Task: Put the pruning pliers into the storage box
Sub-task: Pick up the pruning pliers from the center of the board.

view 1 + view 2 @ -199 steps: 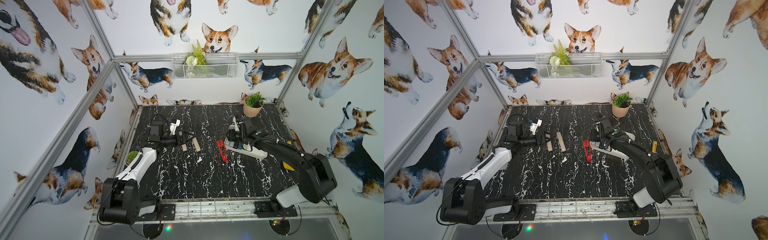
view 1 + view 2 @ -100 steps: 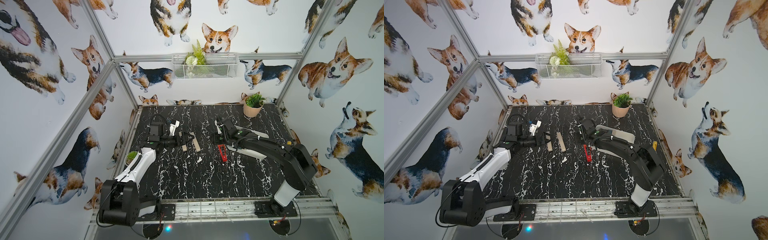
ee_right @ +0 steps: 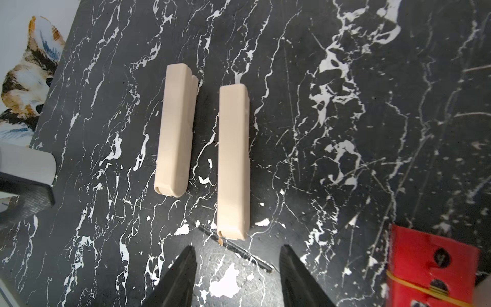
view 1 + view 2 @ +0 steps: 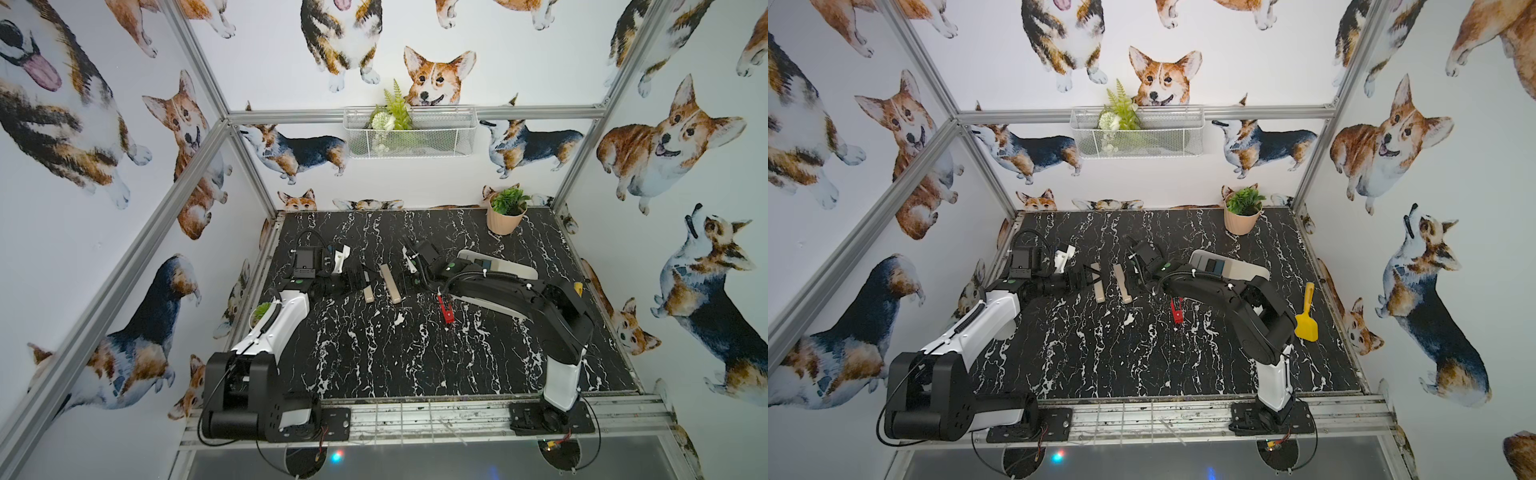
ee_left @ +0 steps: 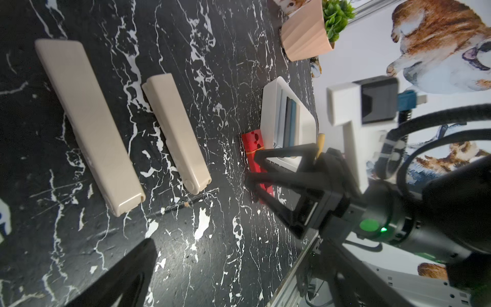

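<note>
Two beige pruning pliers (image 3: 174,133) (image 3: 233,159) lie side by side on the black marble table, also seen in a top view (image 4: 368,289) (image 4: 390,284). My right gripper (image 3: 236,265) is open and empty, its fingertips just short of the near end of the longer beige one. A red pruning pliers (image 4: 445,309) lies under the right arm. The white storage box (image 4: 519,270) sits to the right with a teal and a dark pliers (image 4: 1214,264) inside. My left gripper (image 4: 1086,279) stands open beside the other beige one, holding nothing.
A thin dark stick (image 3: 233,247) lies on the table between my right fingertips and the beige pliers. A potted plant (image 4: 505,216) stands at the back right, a yellow scoop (image 4: 1306,316) near the right edge, a small plant (image 4: 262,311) by the left arm.
My right arm has swung left from over the storage box to the beige pliers, jaws still open. The left arm has drawn back slightly to the left.
</note>
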Tool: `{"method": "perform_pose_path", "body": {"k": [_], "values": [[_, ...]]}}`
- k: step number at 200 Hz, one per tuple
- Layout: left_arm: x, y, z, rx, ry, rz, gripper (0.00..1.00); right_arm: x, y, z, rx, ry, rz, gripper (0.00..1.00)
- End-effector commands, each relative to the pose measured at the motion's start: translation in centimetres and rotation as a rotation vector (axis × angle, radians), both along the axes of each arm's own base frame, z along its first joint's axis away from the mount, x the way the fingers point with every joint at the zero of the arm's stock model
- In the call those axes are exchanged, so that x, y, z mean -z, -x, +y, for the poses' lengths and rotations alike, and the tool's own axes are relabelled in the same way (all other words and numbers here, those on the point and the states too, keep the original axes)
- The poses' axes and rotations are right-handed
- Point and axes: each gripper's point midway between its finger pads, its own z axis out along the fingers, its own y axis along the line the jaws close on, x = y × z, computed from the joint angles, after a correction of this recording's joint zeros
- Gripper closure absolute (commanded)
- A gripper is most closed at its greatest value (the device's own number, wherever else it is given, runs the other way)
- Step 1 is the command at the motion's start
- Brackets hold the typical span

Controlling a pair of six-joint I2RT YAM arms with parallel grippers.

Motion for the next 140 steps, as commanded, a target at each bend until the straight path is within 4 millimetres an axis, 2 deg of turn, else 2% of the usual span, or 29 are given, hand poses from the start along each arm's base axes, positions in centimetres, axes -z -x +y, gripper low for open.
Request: {"method": "perform_pose_path", "body": {"k": [1,33,58,140], "values": [[0.3,-0.1,0.4,-0.005,-0.026,-0.003,0.0,0.6,-0.1,0.6,-0.006,0.02,-0.002,0.47],[1.1,-0.1,0.9,-0.021,-0.05,0.033,0.0,2.0,-0.1,1.2,-0.019,0.045,0.014,0.46],[1.0,-0.2,1.0,-0.026,-0.042,0.031,0.0,2.9,-0.2,1.4,-0.022,0.059,0.022,0.46],[0.9,-0.3,1.0,-0.024,-0.028,0.03,0.0,4.2,0.0,2.3,-0.054,0.104,0.026,0.44]]}}
